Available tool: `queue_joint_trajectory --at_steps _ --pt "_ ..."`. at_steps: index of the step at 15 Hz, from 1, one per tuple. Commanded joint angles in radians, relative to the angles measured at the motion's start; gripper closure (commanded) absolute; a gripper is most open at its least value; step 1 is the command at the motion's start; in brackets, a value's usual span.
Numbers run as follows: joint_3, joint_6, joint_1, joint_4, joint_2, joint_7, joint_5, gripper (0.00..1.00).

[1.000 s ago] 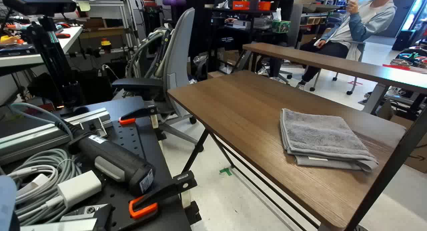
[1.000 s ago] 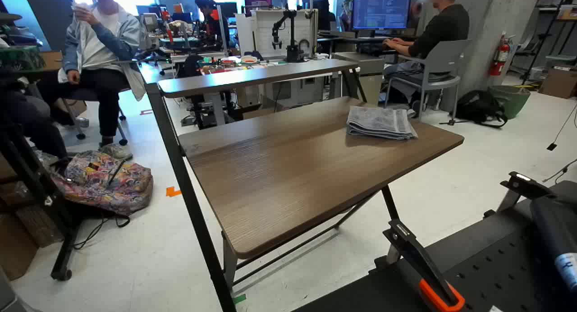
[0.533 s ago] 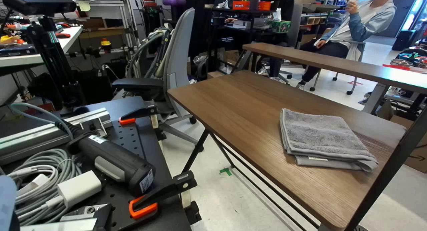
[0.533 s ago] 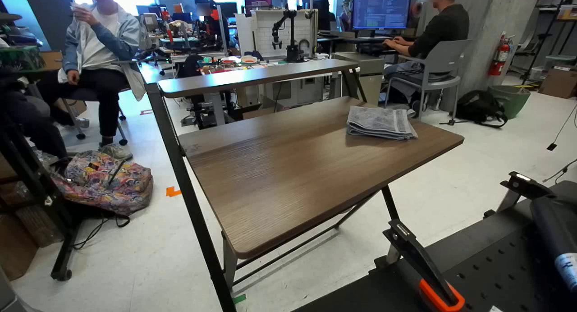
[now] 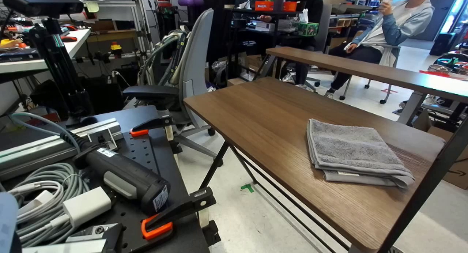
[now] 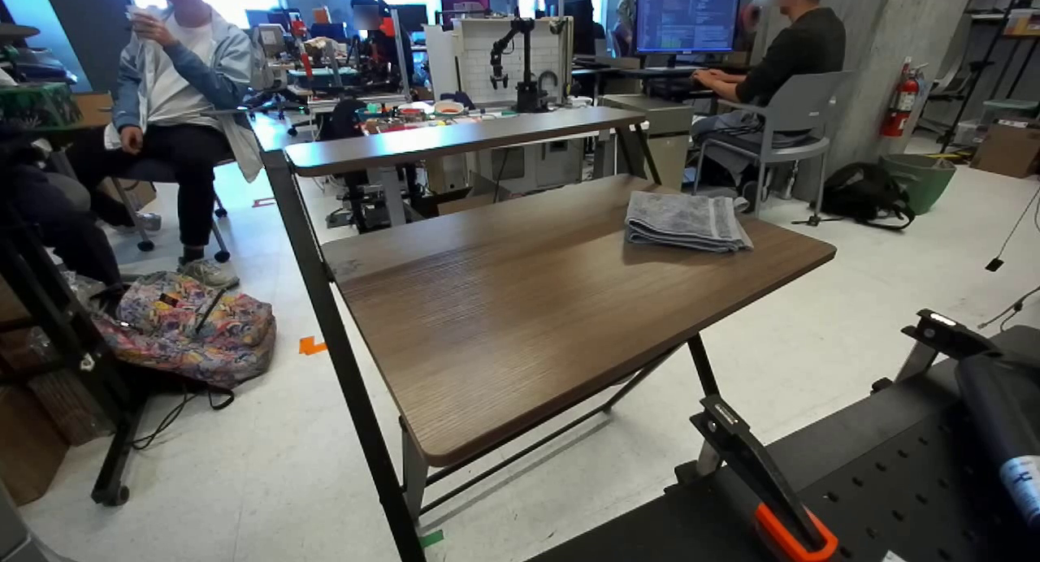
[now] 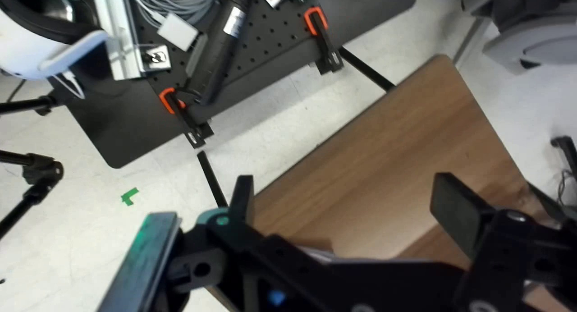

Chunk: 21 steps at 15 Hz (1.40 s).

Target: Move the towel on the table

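Note:
The towel is a folded grey stack lying flat on the brown wood-grain table, near its end by a black frame post. In an exterior view the same towel lies toward the right end of the table. In the wrist view my gripper is open, its fingers wide apart with nothing between them, above the table. Only a thin pale edge of the towel shows behind the gripper's body; the rest is hidden there. The gripper is out of both exterior views.
A black perforated bench with orange-tipped clamps, cables and a dark cylindrical device stands beside the table across a gap. A narrow raised wood top runs along the table's far side. A slanted black post rises at one end. An office chair stands near.
The towel and table have not moved. A seated person's hand in the background has shifted slightly. The gripper shows in no earlier frame.

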<state>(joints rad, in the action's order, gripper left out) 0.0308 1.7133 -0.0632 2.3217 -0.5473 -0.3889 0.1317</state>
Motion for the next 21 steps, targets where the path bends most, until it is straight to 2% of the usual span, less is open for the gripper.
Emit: queue_joint_trajectory --at_steps 1,5,8,13,14,15,16,18,21 --pt "0.033 0.223 -0.033 -0.108 0.232 -0.152 0.042 0.00" --pt "0.022 0.400 -0.030 -0.225 0.487 -0.342 -0.006 0.00" --pt "-0.018 0.473 -0.016 -0.334 0.683 -0.437 -0.028 0.00" --pt "-0.100 0.440 -0.004 -0.561 0.995 -0.494 -0.004 0.00" --pt "-0.115 0.381 -0.004 -0.613 1.041 -0.503 -0.007 0.00" --pt "-0.134 0.283 0.004 -0.660 1.075 -0.528 -0.033 0.00" --pt "-0.122 0.412 0.003 -0.530 0.994 -0.478 -0.001 0.00" --pt "-0.136 0.340 0.001 -0.605 1.062 -0.490 -0.006 0.00" --pt "-0.138 0.313 0.003 -0.640 1.078 -0.501 -0.009 0.00"
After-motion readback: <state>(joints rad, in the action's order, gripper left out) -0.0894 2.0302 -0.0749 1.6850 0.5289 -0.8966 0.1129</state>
